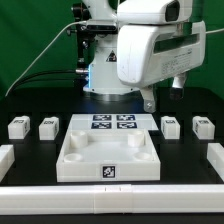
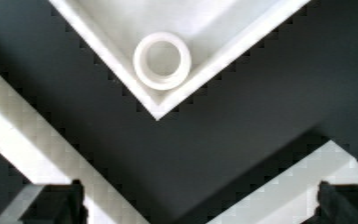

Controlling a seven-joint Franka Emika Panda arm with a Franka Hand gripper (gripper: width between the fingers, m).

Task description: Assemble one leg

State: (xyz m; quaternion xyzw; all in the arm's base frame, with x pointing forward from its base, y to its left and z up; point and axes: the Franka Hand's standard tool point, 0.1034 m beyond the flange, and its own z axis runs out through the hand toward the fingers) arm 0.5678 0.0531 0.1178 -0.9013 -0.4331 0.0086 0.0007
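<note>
1. Four legs stand in a row on the black table (image 1: 35, 105). The outer left leg (image 1: 18, 127) and inner left leg (image 1: 47, 127) are at the exterior view's left of the tray (image 1: 75, 160). The inner right leg (image 1: 170, 126) and outer right leg (image 1: 201, 127) are at its right. All four are apart from the tray.
2. The marker board (image 1: 112, 123) lies just beyond the tray's far edge, between the two pairs.
3. The exterior view shows the arm (image 1: 150, 50) hanging over the far side of the scene. Its white housing hides part of the tool, but both fingers show below it, apart.
4. The wrist view also shows the gripper (image 2: 190, 200). Its fingers (image 2: 51, 205) are apart and grasp no leg, with dark table between them.
5. That view also shows one tray corner close up, with its round corner hole (image 2: 163, 58). No leg appears in it.
</note>
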